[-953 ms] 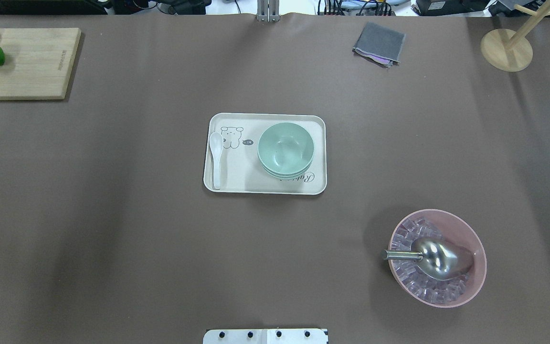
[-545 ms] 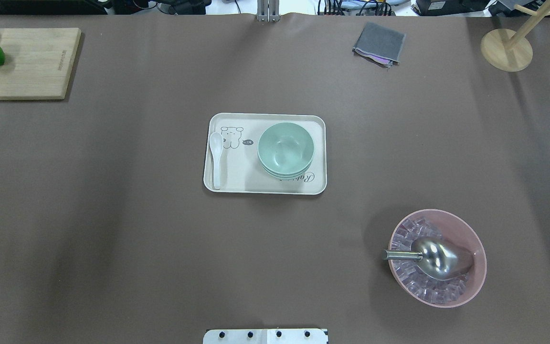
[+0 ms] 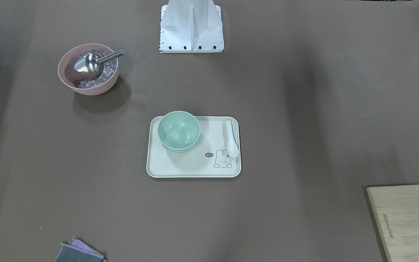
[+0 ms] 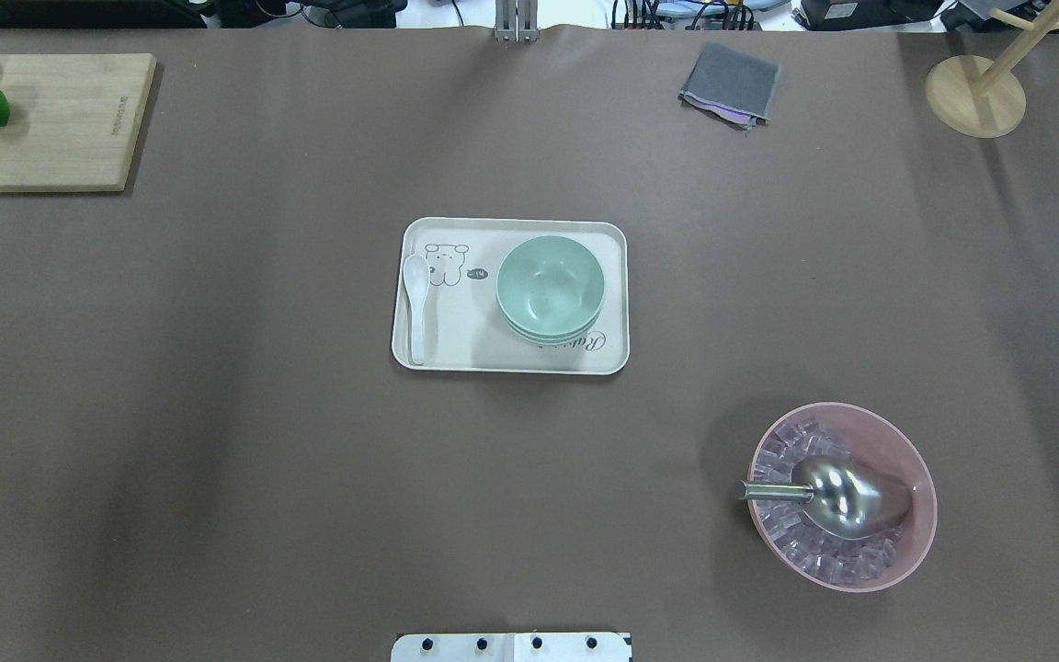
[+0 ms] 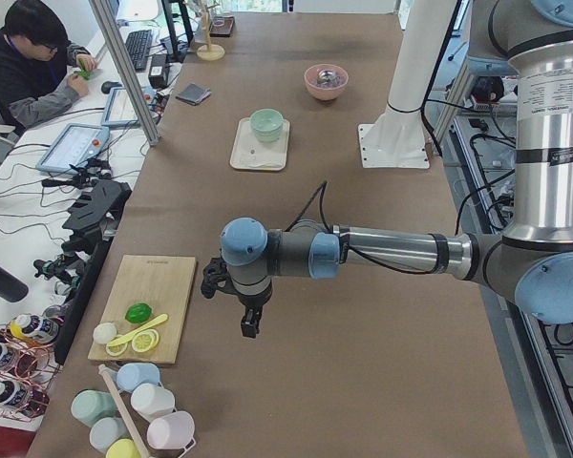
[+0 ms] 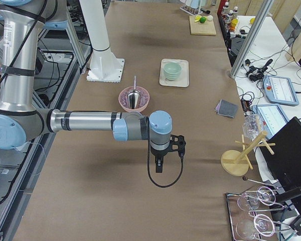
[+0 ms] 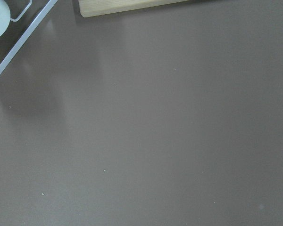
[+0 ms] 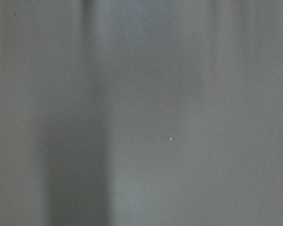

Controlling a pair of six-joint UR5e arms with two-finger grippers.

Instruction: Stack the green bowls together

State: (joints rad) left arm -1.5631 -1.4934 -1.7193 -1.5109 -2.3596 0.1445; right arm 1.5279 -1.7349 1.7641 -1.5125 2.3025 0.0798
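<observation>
Left gripper (image 5: 252, 322) – seen only in the left side view, hanging fingers-down over the brown table (image 4: 217, 460), just beside the cutting board (image 5: 153, 303). Cannot tell from that angle whether it is spread or clenched. Its wrist camera shows mostly bare table cover, with a strip of the board cut off at the top edge.

Right gripper (image 6: 159, 163) – seen only in the right side view, fingers-down over the table, near the pink bowl (image 6: 134, 98). Spread or clenched: cannot tell. Its wrist camera shows only blurred table cover.

Green bowls (image 4: 550, 287): nested into one stack, upright, on the right half of the cream tray (image 4: 456, 342) at the table's middle, well apart from both grippers. The lower bowls show only as thin rim edges under the top one.

White spoon (image 4: 416, 303) lies along the tray's left edge, apart from the stack. The metal scoop (image 4: 847, 501) rests in the pink bowl, near right. The grey cloth (image 4: 730, 83) lies far right.
</observation>
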